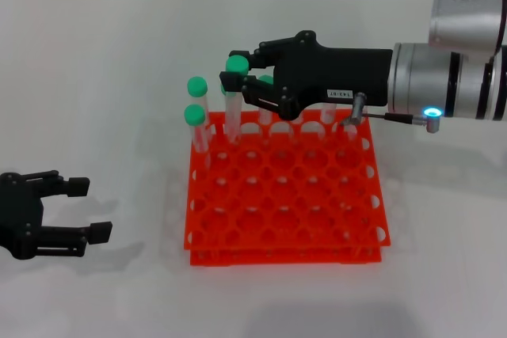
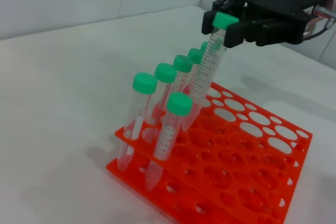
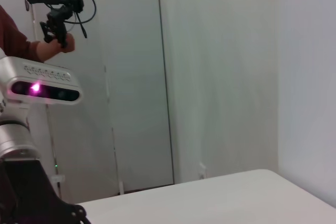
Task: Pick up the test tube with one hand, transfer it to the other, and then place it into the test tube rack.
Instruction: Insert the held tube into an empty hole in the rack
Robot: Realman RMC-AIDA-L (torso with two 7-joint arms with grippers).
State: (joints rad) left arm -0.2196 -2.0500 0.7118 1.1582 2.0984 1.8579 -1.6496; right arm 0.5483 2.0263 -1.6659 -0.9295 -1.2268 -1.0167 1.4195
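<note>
The right gripper (image 1: 238, 81) grasps the test tube (image 1: 234, 104) by its cap, its tip still above the holes near the test tube rack (image 1: 285, 195)'s far edge; releasing while tilted could jam it against neighbouring tubes (image 1: 198, 116). The left gripper (image 1: 87, 210) hovers released near the table's left edge

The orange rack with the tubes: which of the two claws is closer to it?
The right. The right gripper hangs over the rack's far edge, shut on a green-capped tube. The left gripper hovers open above the table, well off to the rack's left.
</note>
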